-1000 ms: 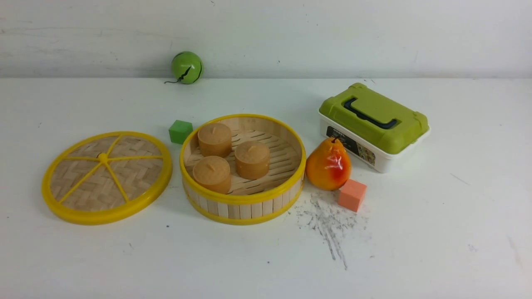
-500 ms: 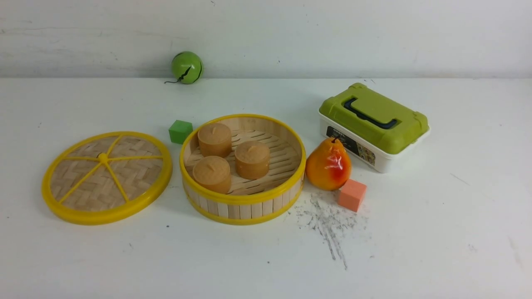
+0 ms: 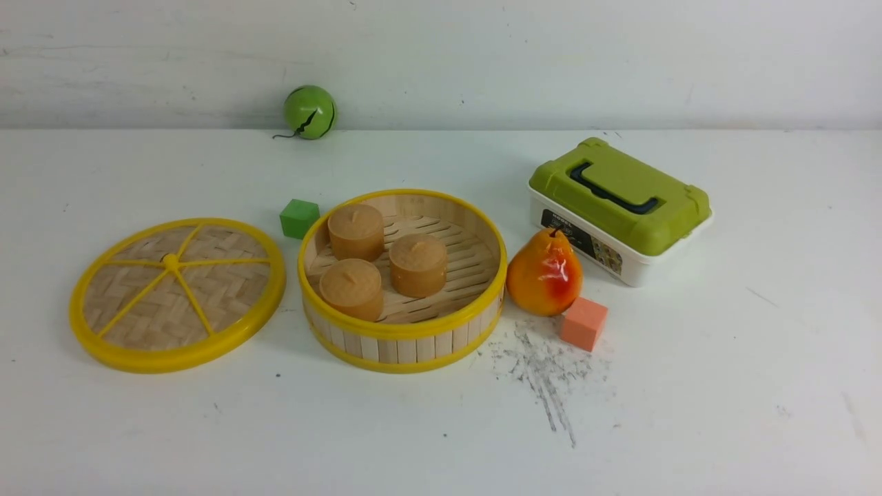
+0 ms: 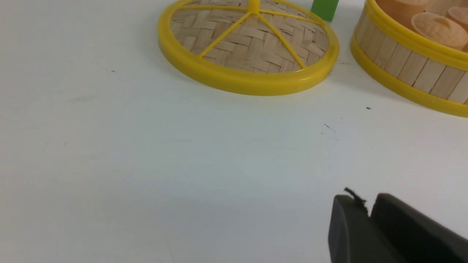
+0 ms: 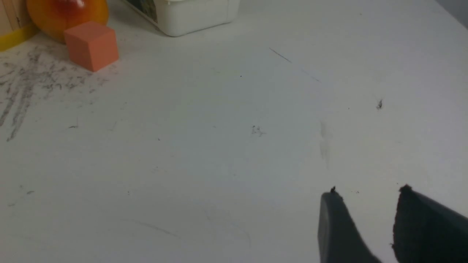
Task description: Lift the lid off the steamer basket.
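On the white counter (image 3: 723, 386), the flat round woven-bamboo lid with its yellow rim (image 3: 177, 294) is lying just beside the round slatted wooden steamer basket (image 3: 403, 281), which is sitting open with three tan cakes (image 3: 384, 258) inside. I am judging the lid already off. My left end effector (image 4: 367, 212) is sitting nearly closed and empty; my right end effector (image 5: 369, 204) is gaping, empty. I am best keeping both low and clear.
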